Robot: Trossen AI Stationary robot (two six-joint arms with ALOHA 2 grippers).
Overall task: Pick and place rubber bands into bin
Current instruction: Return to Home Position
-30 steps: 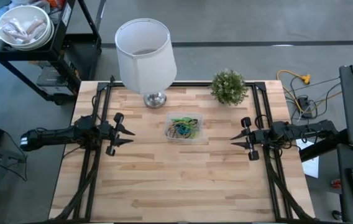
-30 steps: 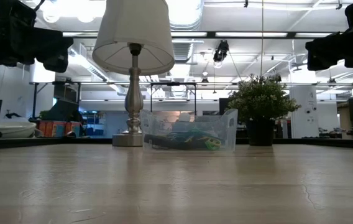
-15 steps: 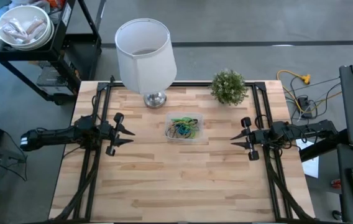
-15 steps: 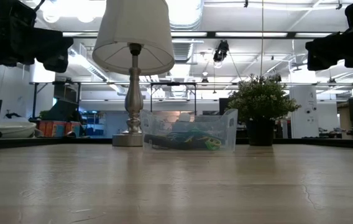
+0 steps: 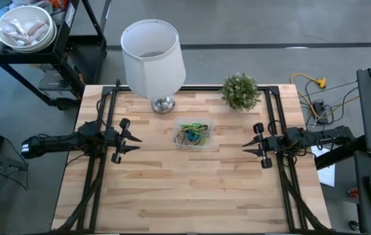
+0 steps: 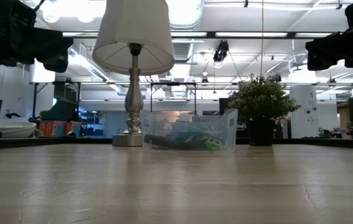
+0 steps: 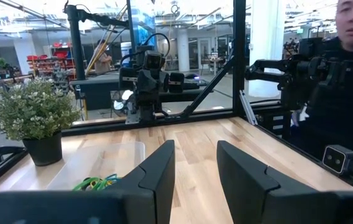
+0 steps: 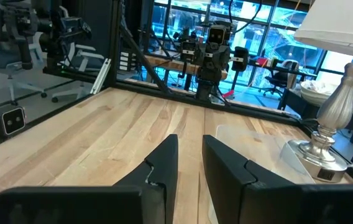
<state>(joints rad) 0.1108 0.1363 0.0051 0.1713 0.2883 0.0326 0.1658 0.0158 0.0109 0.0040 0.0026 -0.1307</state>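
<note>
Between the two arms, the clear bin (image 5: 206,145) sits mid-surface with the rubber bands (image 5: 193,134) heaped inside. Left hand (image 5: 140,143) and right hand (image 5: 245,147) hover at opposite edges, fingers parted, holding nothing. Homing looks complete; no loose band shows, so nothing seems left to pick.

Left tool (image 5: 135,143) and right tool (image 5: 246,147) level, facing each other well apart, fingers parted

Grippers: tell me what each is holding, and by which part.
Nothing is held. The left gripper and the right gripper are both open and empty, apart from the bin, where the rubber bands lie.
</note>
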